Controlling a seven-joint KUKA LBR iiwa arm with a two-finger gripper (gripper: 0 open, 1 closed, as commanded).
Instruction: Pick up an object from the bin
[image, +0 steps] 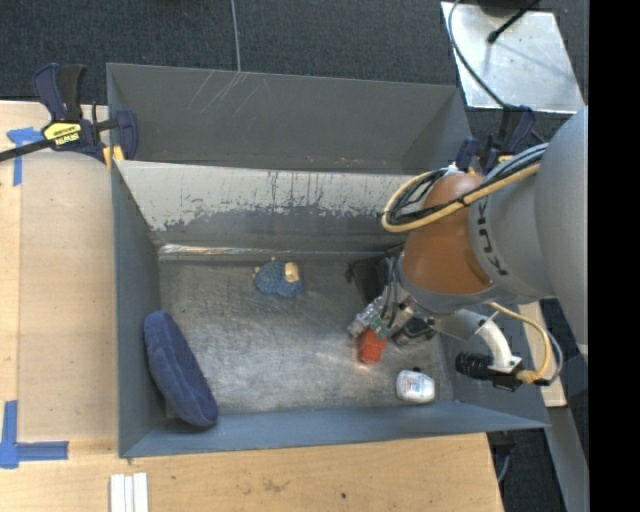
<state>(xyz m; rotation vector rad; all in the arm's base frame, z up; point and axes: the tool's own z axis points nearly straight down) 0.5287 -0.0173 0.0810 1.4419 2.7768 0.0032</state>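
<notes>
My gripper (375, 322) hangs low over the right half of the bin floor, under the orange wrist cover. A small red-orange piece (371, 347) sits right at its fingertips; I cannot tell whether the fingers are round it. Just right of it, near the front wall, lies a small white rounded object (415, 385). A dark black thing (365, 272) lies behind the gripper by the back wall.
A small blue lump with a tan tip (277, 278) lies at the back middle of the floor. A long dark-blue cushion-like object (179, 368) leans along the left wall. The arm and its cables cover the right side.
</notes>
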